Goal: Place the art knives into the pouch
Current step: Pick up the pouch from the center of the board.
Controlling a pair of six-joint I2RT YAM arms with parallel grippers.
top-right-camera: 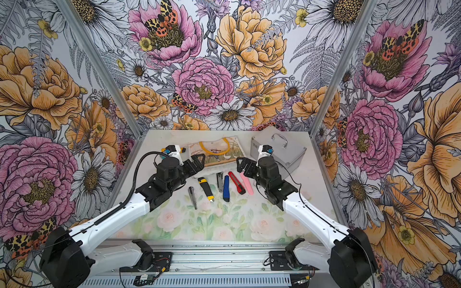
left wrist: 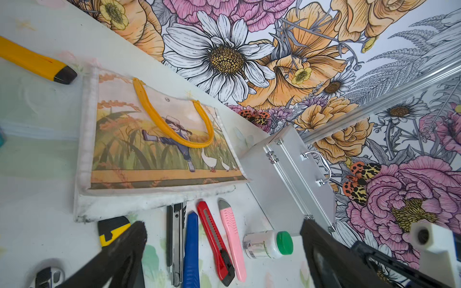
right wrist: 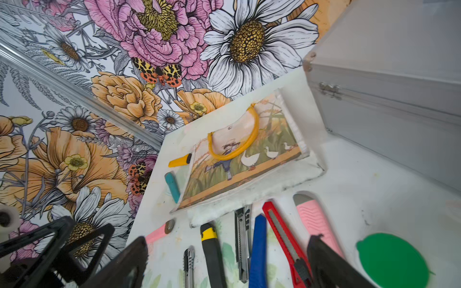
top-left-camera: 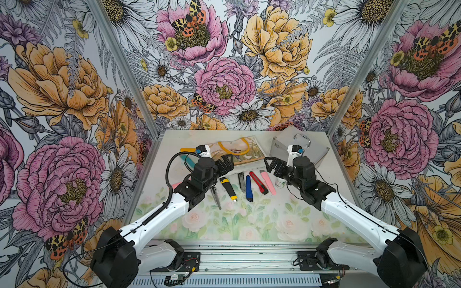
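**Both hands empty, knives waiting**

The left hand (top-left-camera: 228, 163) and right hand (top-left-camera: 269, 164) hang spread wide and hold nothing, either side of the row of art knives (top-left-camera: 249, 188). These are slim plastic and steel bodies lying flat on the worktop (top-left-camera: 249, 224), just before the pouch (top-left-camera: 252, 149). The pouch is glossy, limp and flat, its yellow handles (top-left-camera: 234, 152) folded over it. I'd pinch one knife across its narrow sides while the other hand lifts a handle to open the mouth.

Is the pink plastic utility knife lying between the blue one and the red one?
No, the red plastic knife lies between the pink plastic knife and the blue plastic knife.
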